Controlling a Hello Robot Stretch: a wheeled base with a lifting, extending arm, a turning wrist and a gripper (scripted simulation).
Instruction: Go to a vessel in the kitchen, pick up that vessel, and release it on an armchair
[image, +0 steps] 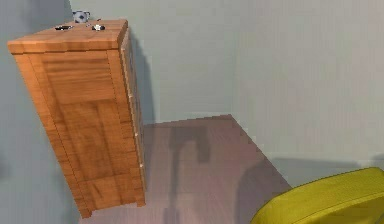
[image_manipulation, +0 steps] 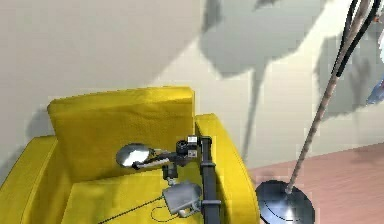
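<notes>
Pincer (image_manipulation: 160, 156) against armchair (image_manipulation: 120, 115), silvery blob (image_manipulation: 133, 155) maybe vessel; hold untellable. Forward view: dresser (image: 85, 110).

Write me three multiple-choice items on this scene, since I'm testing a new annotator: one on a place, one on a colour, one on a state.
1. In the arm side view, where does the floor lamp stand?
A. right of the armchair
B. on its seat
C. left of it

2. What colour is the armchair?
A. red
B. yellow
C. blue

3. How is the wooden cabinet in the forward view?
A. toppled over
B. lying on the armchair
C. standing, small things on top

Answers: A, its base sits past the chair's right arm; B, all its upholstery is yellow; C, it stands on the floor.
</notes>
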